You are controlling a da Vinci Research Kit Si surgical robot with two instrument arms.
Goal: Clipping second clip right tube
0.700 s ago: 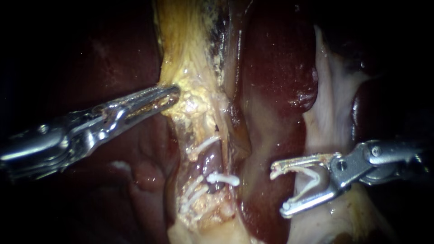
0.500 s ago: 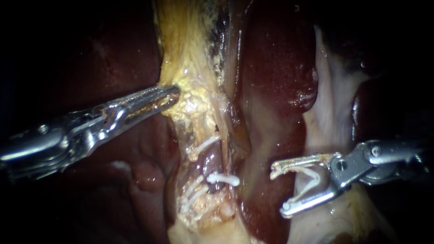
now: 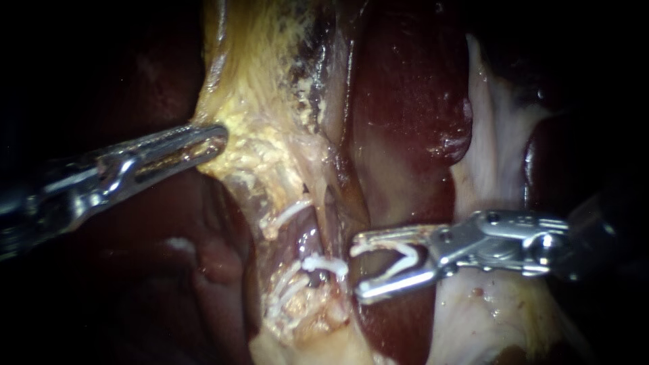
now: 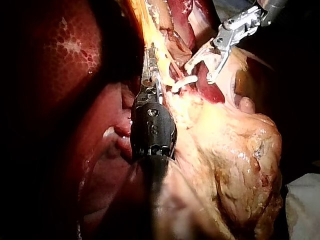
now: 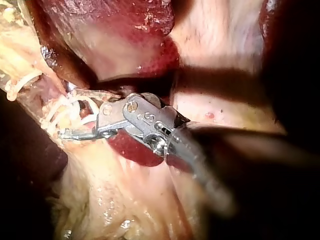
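My left instrument comes in from the left, its jaws shut on the edge of the yellowish fatty tissue, which it holds stretched leftward. Below that runs a dark purplish tube with a white clip across it. More white clips lie lower left and one higher up. My right instrument holds an open white clip between wide-apart jaws, tips just right of the clipped tube. In the left wrist view my left instrument grips yellow tissue; the right instrument is ahead.
Dark red liver rises behind and right of the tube. Pale whitish tissue lies at the right, under the right instrument's shaft. In the right wrist view the instrument points at the white clips.
My right instrument has moved left with its clip, close to the clipped tube. My left instrument has drawn the yellow tissue further left.
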